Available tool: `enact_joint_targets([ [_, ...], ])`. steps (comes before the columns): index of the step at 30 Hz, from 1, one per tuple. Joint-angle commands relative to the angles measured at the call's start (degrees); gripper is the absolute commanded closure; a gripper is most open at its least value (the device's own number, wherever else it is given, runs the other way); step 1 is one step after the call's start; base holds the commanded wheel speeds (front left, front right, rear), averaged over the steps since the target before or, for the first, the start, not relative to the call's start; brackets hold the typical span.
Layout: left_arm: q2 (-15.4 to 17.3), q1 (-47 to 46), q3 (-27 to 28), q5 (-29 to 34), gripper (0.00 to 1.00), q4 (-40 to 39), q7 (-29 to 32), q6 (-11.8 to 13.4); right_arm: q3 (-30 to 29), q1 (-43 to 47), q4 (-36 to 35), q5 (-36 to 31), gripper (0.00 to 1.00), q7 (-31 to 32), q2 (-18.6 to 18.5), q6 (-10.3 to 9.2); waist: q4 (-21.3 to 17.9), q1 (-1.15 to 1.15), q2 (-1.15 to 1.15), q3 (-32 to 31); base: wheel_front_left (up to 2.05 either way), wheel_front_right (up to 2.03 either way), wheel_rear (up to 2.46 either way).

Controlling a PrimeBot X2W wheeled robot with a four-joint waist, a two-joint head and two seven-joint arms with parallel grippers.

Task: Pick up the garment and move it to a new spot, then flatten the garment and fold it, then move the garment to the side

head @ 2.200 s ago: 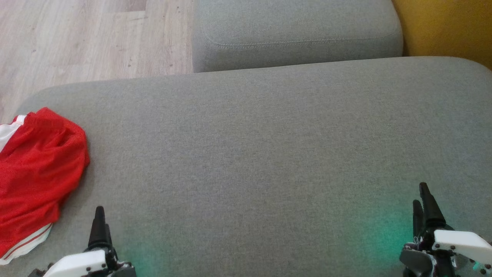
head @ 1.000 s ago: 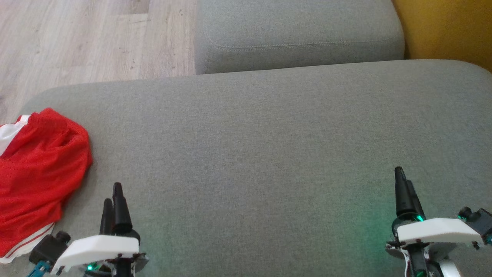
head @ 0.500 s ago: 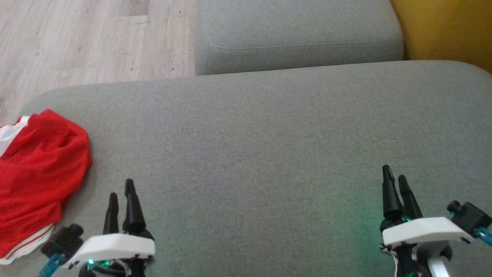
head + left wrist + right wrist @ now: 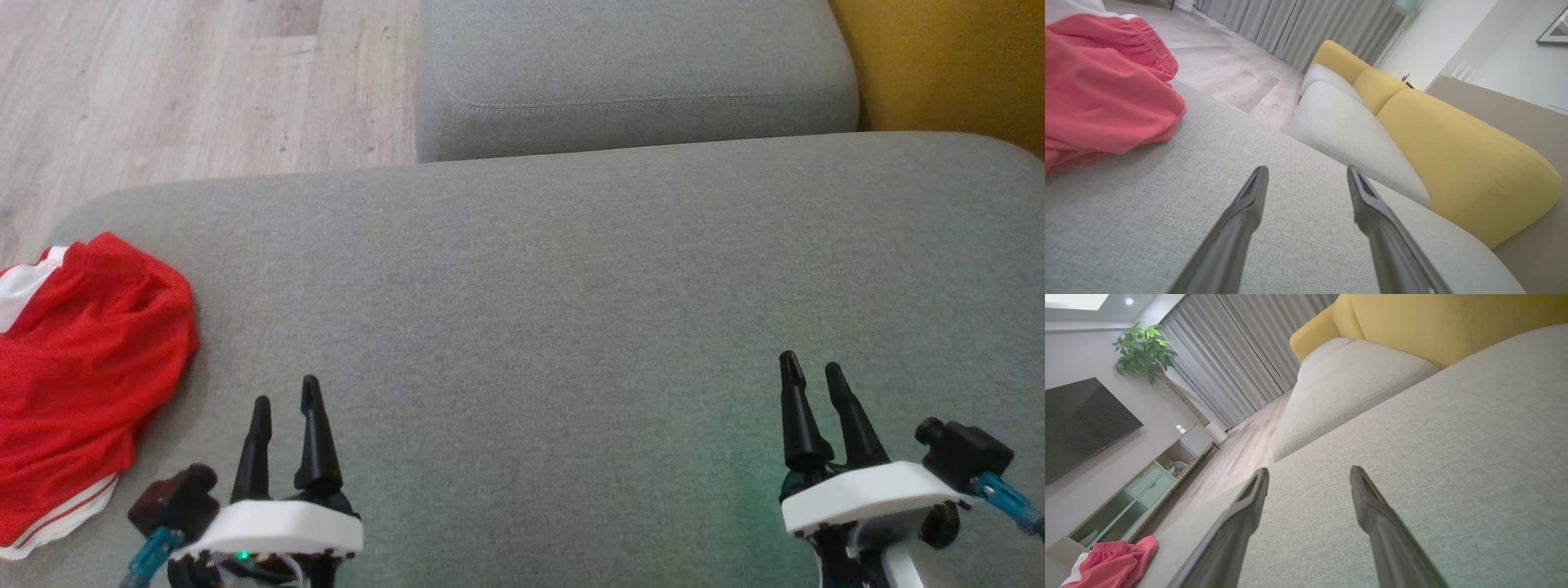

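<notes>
Stretching wide, a grey sofa seat [image 4: 571, 310] bears one red garment [image 4: 73, 376].
The crumpled garment, white-trimmed, lies at the seat's left edge, near the left gripper [image 4: 286, 392] but apart from it; that gripper and the right gripper [image 4: 810, 363], well across the seat, hover with fingers spread wide, holding nothing.
</notes>
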Motion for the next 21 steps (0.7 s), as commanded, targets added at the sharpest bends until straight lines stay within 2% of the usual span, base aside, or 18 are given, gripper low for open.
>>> enact_joint_targets([
  [1, 0.48, -2.55, 0.52, 1.9, 0.0, -2.05, -0.96, 0.35, 1.32, -3.36, -2.2, -2.06, 0.0, -0.89, -0.57, 0.3, 0.03, 0.0, 0.0, 0.0, 0.0, 0.0, 0.0],
  [21, 0.56, -2.26, -1.13, 15.18, 0.0, -0.96, -4.19, 0.54, 2.02, -2.77, -2.81, -17.08, 0.0, -4.1, -0.66, 0.37, 0.52, 0.0, 0.0, -0.7, 0.0, 0.0, 0.0],
])
